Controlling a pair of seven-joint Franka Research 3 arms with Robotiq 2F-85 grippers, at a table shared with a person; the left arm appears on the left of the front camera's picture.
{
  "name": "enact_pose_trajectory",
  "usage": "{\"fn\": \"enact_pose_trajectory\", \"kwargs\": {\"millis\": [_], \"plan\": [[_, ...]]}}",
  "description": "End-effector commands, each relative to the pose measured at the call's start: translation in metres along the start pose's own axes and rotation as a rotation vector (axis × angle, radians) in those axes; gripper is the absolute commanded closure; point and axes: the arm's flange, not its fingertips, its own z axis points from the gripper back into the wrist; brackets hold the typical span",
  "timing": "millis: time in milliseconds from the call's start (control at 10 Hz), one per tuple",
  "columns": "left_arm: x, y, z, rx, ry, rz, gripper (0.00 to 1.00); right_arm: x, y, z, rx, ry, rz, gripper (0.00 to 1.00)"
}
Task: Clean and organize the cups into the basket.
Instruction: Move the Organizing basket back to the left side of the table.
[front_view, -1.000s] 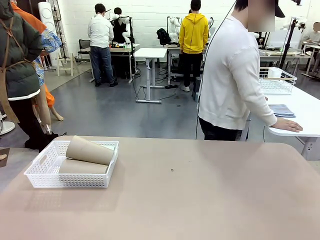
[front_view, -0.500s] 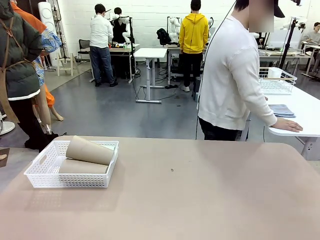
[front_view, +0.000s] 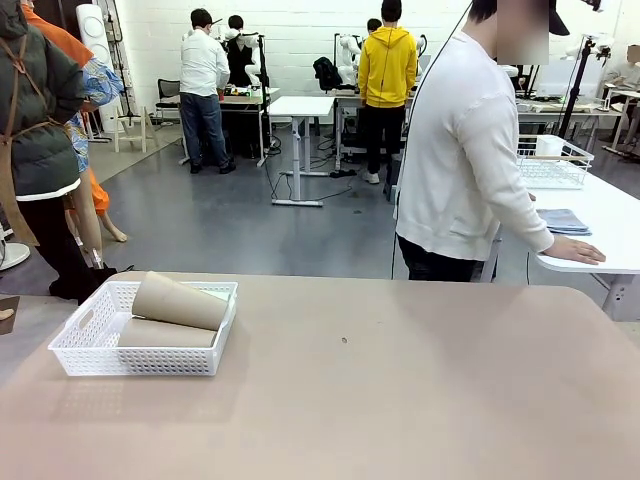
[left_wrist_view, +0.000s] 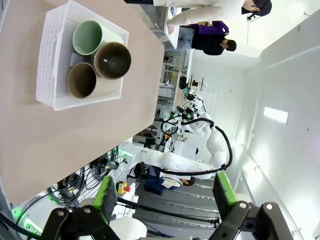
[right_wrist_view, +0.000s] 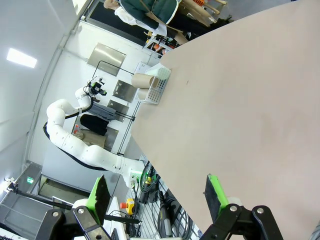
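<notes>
- Since all three cups already lie in the basket (front_view: 92, 352) at the far-left of the table (front_view: 400, 380), the step in hand looks like a final check rather than a pick; I judge the task close to done.
- To do it well, both arms should stay raised and clear of the basket rim, so nothing nudges the stack.
- Left gripper (left_wrist_view: 165, 197): jaws spread wide, nothing between the green pads, high above the table and well apart from the basket.
- Right gripper (right_wrist_view: 155, 195): likewise wide and empty, off beyond the table's near edge.
- Cups from the left wrist view: the mint-green cup (left_wrist_view: 89, 37) and lower tan cup (left_wrist_view: 82, 80) lie side by side, with the upper tan cup (left_wrist_view: 113, 60) resting on both.
- Long axes: all three lie on their sides, roughly parallel, running across the basket's width.
- Mouths: the open ends face the basket's left side, toward the left arm.
- From the front view, the top cup tilts slightly, its wide end toward picture left.
- If any tidying is needed, seating that top cup lower would steady the pile.
</notes>
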Motion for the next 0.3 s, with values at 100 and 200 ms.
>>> {"fn": "enact_pose_trajectory", "kwargs": {"millis": [100, 200], "plan": [[-0.0026, 0.0001, -0.0008, 0.006, -0.010, 0.006, 0.00, 0.0002, -0.0006, -0.0008, -0.005, 0.004, -0.001, 0.00], [-0.0026, 0.0001, -0.0008, 0.006, -0.010, 0.006, 0.00, 0.0002, -0.0006, -0.0008, -0.005, 0.004, -0.001, 0.00]]}}
